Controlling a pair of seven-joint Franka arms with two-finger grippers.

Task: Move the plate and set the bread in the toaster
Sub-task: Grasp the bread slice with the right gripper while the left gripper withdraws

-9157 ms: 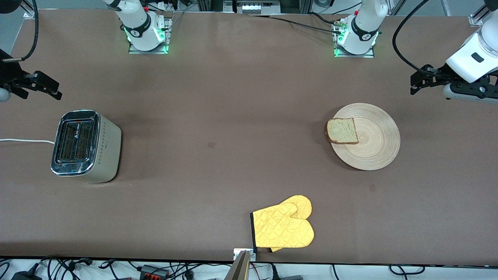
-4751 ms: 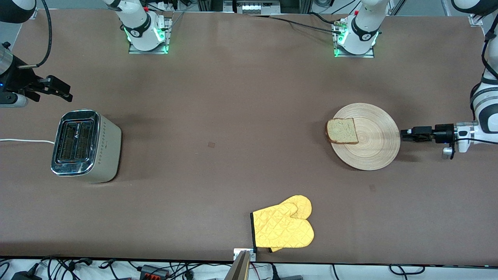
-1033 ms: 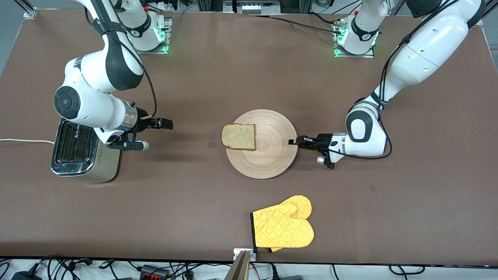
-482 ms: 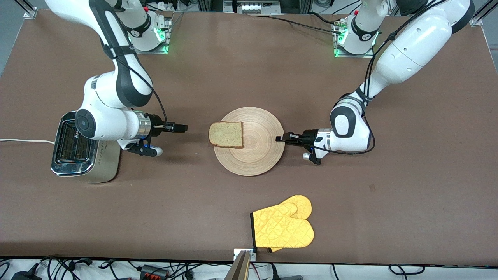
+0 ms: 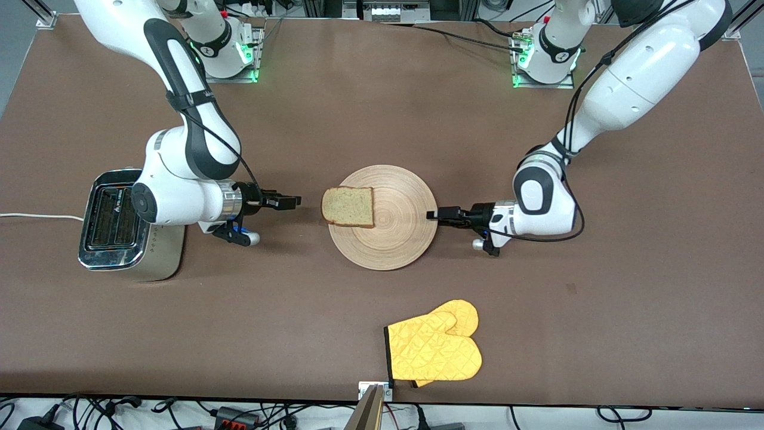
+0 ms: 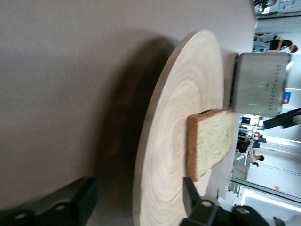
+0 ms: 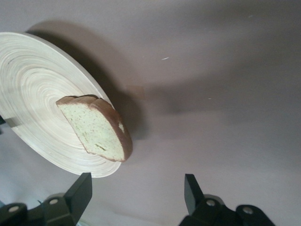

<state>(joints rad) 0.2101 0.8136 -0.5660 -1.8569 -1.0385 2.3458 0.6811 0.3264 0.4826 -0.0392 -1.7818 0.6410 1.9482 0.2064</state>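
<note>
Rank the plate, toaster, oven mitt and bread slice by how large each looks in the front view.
1. Plate, widest footprint.
2. Toaster and oven mitt: similar apparent size; the right arm covers part of the toaster, so these two stay unranked.
3. Bread, clearly smallest, lying on the plate's edge toward the toaster.

Robotics lab: arm bases (image 5: pixel 224 51) bolted on table (image 5: pixel 358 107), cables.

front: high, faces both arm bases, takes in the whole counter (image 5: pixel 382 322) | left wrist: low, close, looks along the plate (image 6: pixel 188 122) toward the toaster (image 6: pixel 258 84) | right wrist: close, looks down at the bread (image 7: pixel 96 127) from the toaster's end | shared: plate and bread in all three
</note>
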